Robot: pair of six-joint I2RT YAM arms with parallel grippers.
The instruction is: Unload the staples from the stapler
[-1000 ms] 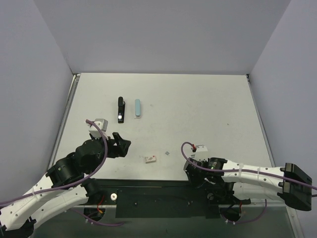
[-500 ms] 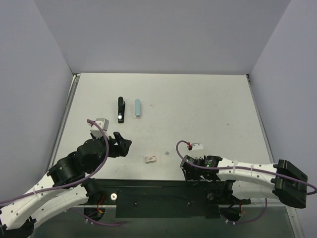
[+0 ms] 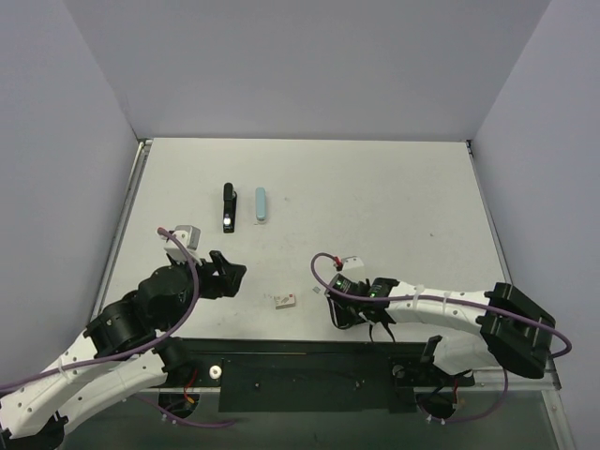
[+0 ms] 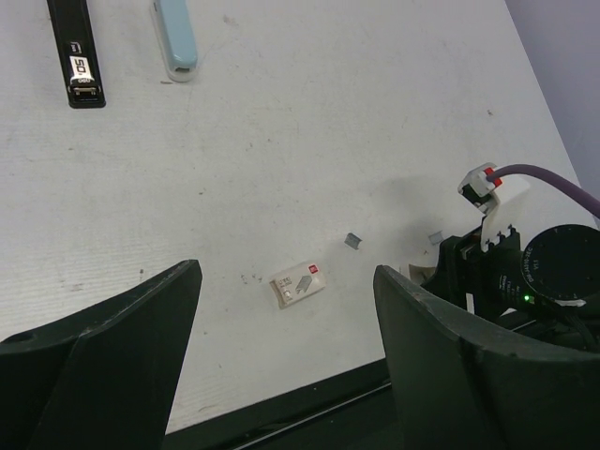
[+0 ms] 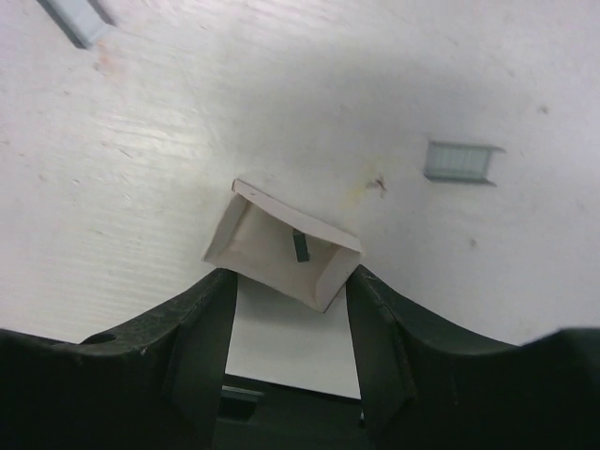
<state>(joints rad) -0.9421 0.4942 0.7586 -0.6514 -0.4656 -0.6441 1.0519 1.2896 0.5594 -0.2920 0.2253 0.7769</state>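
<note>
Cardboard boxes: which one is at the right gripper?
The open plain box, at the fingertips of the right gripper. The red-labelled box lies apart, farther left.

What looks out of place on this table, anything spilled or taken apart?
Loose staple strips lie scattered on the table near the right end effector, which pinches a small paper tray. Farther back, a black stapler and a light blue one lie side by side, seemingly both whole.

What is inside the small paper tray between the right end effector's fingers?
A small dark piece lies in the tray; the rest looks bare. Anything under the tray is covered.
</note>
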